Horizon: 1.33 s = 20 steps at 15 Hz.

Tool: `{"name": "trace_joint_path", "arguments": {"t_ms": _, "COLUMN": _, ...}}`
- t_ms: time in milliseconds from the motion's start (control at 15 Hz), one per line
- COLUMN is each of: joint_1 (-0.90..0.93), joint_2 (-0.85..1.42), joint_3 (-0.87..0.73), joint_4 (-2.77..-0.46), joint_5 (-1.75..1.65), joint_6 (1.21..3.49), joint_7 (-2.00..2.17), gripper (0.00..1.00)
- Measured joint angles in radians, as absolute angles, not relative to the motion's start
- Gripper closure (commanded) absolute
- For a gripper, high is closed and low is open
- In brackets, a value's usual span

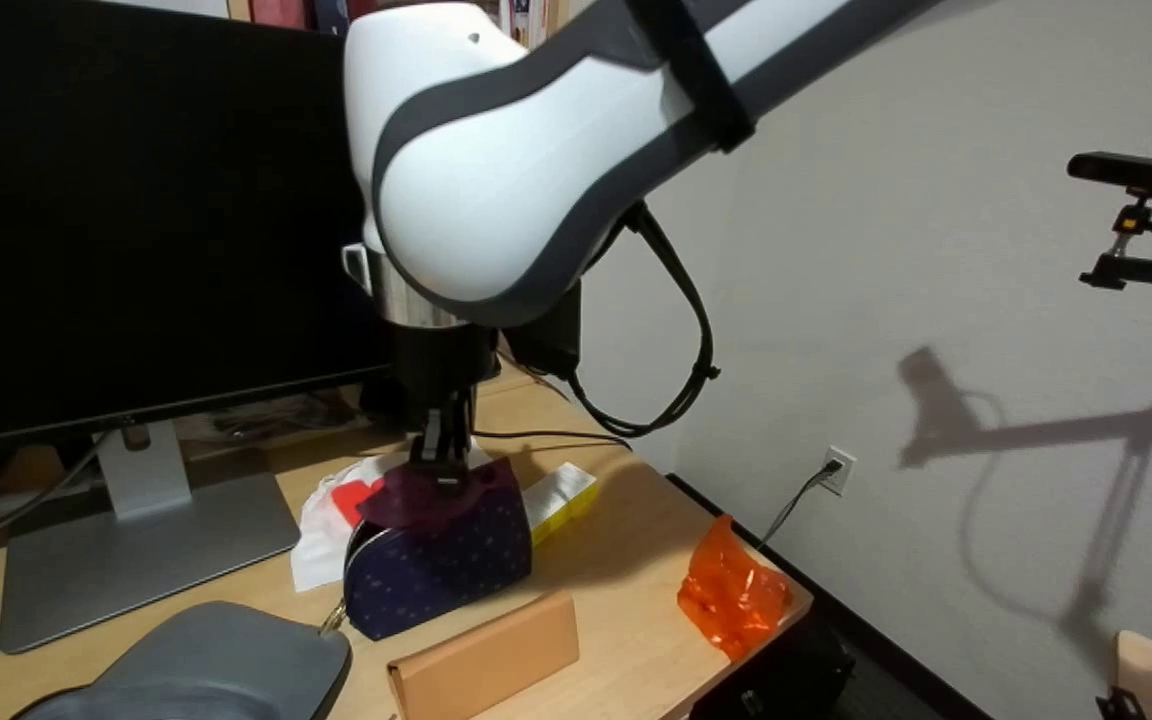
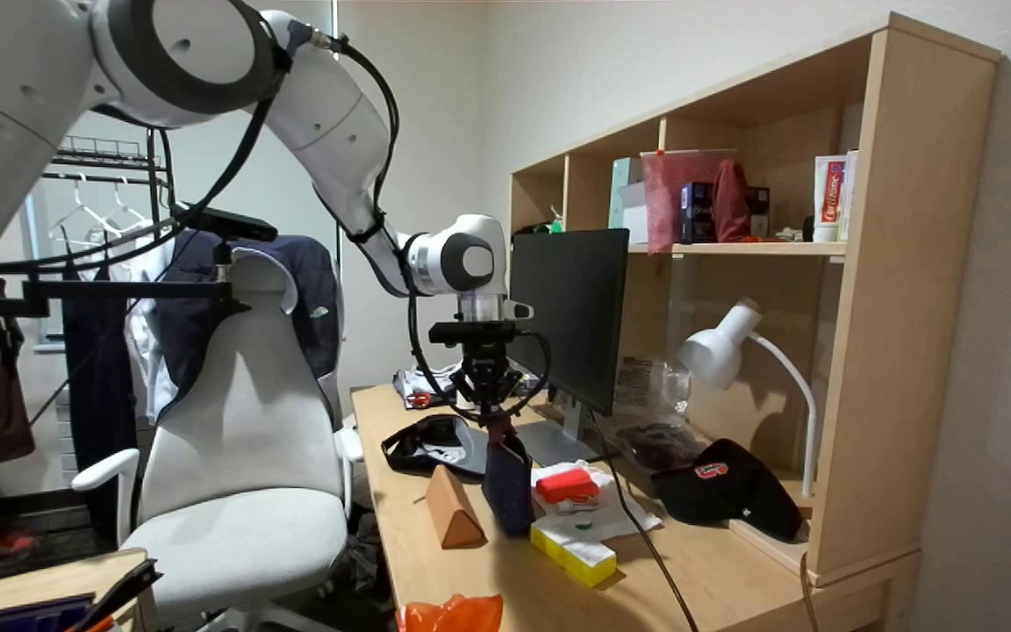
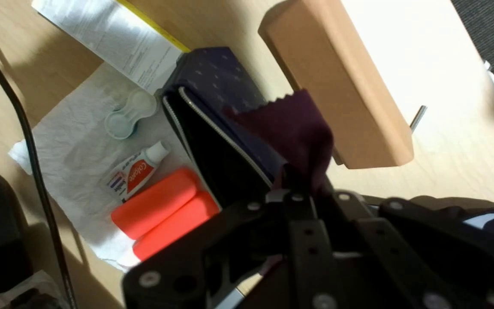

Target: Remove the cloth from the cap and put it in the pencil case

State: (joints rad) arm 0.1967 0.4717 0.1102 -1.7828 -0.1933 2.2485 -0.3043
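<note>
In the wrist view, the fingers of the gripper point(image 3: 306, 185) are pinched together on a fold of maroon cloth point(image 3: 302, 128), its loose end spread toward eleven o'clock. The cloth is held at the top of the pencil case point(image 3: 212, 88), whose unzipped mouth is shown at ten o'clock from the gripper; whether the two are touching cannot be told. From the pencil case, a yellow-edged box point(image 3: 116, 40) is placed at ten o'clock, a tan case point(image 3: 337, 81) at two, a Colgate tube point(image 3: 137, 171) at eight and a red object point(image 3: 159, 204) at seven, the last two set on white paper point(image 3: 67, 141). In an exterior view, the grey cap point(image 1: 221, 652) is found at eight o'clock from the pencil case, an orange bag point(image 1: 736, 597) at three and, farther back, a monitor point(image 1: 136, 220) between ten and eleven.
</note>
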Motion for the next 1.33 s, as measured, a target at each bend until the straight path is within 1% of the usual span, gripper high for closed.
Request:
{"name": "trace_joint_path", "arguments": {"t_ms": 333, "joint_1": 0.204, "joint_2": 0.493, "joint_3": 0.109, "joint_4": -1.782, "joint_5": -0.228, "joint_6": 2.249, "joint_7": -0.287, "gripper": 0.91}}
{"name": "trace_joint_path", "arguments": {"t_ms": 800, "joint_1": 0.225, "joint_2": 0.609, "joint_3": 0.116, "joint_4": -1.735, "joint_5": -0.230, "joint_6": 2.250, "joint_7": -0.287, "gripper": 0.92}}
{"name": "trace_joint_path", "arguments": {"t_ms": 1133, "joint_1": 0.247, "joint_2": 0.585, "joint_3": 0.120, "joint_4": -1.729, "joint_5": -0.249, "joint_6": 2.246, "joint_7": -0.284, "gripper": 0.92}}
{"name": "trace_joint_path", "arguments": {"t_ms": 1333, "joint_1": 0.258, "joint_2": 0.545, "joint_3": 0.136, "joint_4": -1.728, "joint_5": -0.249, "joint_6": 2.199, "joint_7": -0.284, "gripper": 0.92}}
